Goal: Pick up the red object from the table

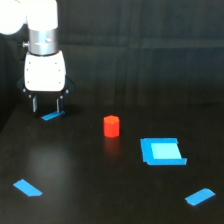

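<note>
Standing upright on the black table [100, 190], the red object [111, 126] sits untouched near the middle; the claw [46, 106] hangs well to its left, fingers apart and holding nothing, above a blue strip [52, 116]; reaching across, lowering, gripping and lifting all seem left to do.

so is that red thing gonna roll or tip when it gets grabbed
The red object stands upright on its flat end on the table, so it probably won't roll. It looks short and squat, so tipping seems unlikely. Its faceted sides should give the gripper flat contact.
</note>
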Available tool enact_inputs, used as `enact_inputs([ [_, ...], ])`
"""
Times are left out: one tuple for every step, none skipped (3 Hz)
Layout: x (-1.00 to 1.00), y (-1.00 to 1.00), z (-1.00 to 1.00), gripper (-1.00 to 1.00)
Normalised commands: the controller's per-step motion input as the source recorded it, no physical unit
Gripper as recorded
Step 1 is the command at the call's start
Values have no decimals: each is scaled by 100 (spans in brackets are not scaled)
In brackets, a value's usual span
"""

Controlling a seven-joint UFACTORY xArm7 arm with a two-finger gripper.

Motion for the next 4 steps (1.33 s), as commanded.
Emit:
enact_inputs([
  [12,-5,-5,100],
  [-19,26,-13,100],
  [42,26,12,96],
  [68,13,5,98],
])
